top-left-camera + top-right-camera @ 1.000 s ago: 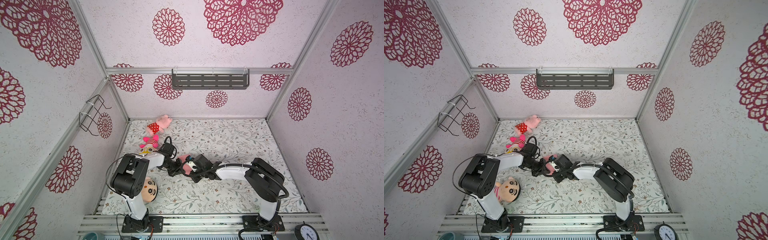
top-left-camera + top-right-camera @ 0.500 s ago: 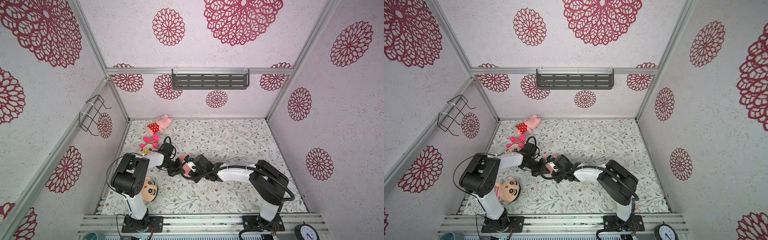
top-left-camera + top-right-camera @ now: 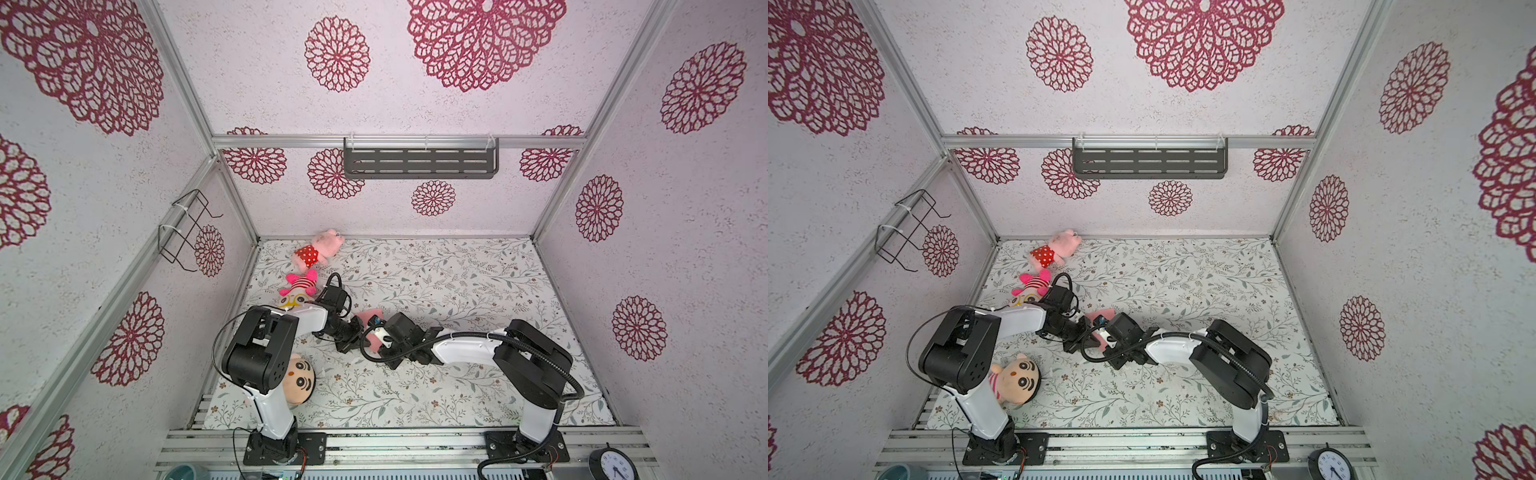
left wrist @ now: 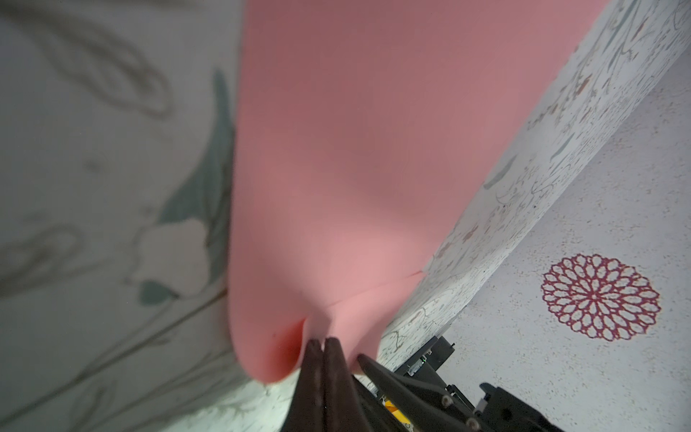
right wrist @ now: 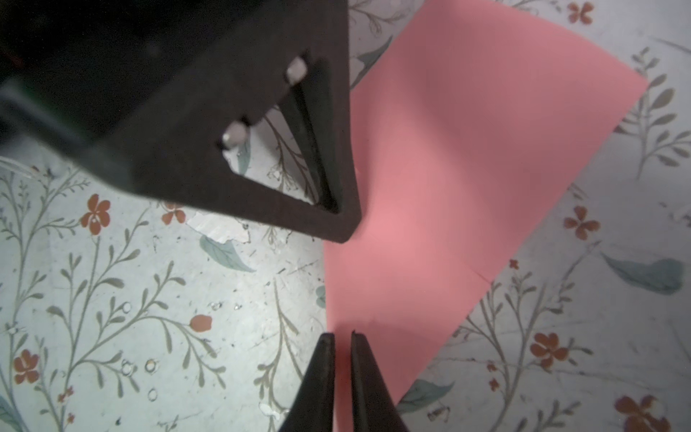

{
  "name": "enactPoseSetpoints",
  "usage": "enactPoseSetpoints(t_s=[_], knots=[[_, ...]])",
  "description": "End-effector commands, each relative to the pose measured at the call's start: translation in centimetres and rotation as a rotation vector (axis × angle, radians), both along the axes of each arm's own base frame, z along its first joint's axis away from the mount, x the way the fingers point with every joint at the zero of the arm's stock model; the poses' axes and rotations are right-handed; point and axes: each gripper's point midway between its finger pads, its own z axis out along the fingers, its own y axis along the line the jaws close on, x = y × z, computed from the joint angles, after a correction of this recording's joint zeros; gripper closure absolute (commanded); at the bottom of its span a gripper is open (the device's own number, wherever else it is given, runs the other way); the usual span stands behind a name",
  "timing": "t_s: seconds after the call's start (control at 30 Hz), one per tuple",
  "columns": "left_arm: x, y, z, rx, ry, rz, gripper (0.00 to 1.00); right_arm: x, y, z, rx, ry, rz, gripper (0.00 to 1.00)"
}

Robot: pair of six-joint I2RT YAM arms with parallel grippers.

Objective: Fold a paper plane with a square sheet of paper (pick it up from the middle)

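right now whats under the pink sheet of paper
Under the square sheet of paper only the floral table mat shows around its edges. Whatever lies directly beneath is covered. The left gripper pinches one edge.

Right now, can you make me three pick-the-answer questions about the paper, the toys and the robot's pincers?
1. Where is the thin pink square sheet of paper?
A between both arms
B on the grey shelf
C by the clock
2. How many plush toys lie on the floral mat?
A one
B three
C five
3. The left pincer is:
A wide open
B missing
C shut on the paper

A: the sheet shows where the arms meet.
B: two pink toys, one doll.
C: its tips pinch a bunched edge.
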Motion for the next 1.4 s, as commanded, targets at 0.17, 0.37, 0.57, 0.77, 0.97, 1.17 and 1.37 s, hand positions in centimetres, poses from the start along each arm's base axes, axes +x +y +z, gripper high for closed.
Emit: enactPoseSetpoints(t_s=[0.17, 0.37, 0.57, 0.77, 0.97, 1.17, 1.37], knots=[[-2.9, 2.6, -4.7, 0.176, 0.108, -0.007, 1.0, -1.3, -2.6, -2.0, -0.124, 0.016, 0.013, 0.87], [-2.8, 2.7, -4.7, 0.181, 0.108, -0.008, 1.0, -2.1, -4.1, -2.6, -0.171, 0.032, 0.012, 0.86], [-2.8, 2.7, -4.7, 0.182, 0.107, -0.011, 1.0, -3.5, -5.1, -2.8, -0.18, 0.069, 0.016, 0.86], [-2.6, 2.5, -4.5, 0.176, 0.101, -0.016, 1.0, -4.8, -6.4, -3.1, -0.185, 0.104, -0.002, 0.86], [-2.1, 1.8, -4.0, 0.137, 0.078, -0.03, 1.0, -3.4, -6.0, 0.4, -0.107, 0.005, -0.043, 0.85], [-1.3, -0.6, -2.5, 0.073, 0.013, -0.104, 1.0, -0.7, -3.9, 6.0, 0.085, -0.132, -0.125, 0.82], [-0.6, -2.2, -1.8, 0.036, -0.011, -0.143, 1.0, 0.5, -1.9, 4.8, 0.113, -0.102, -0.123, 0.83]])
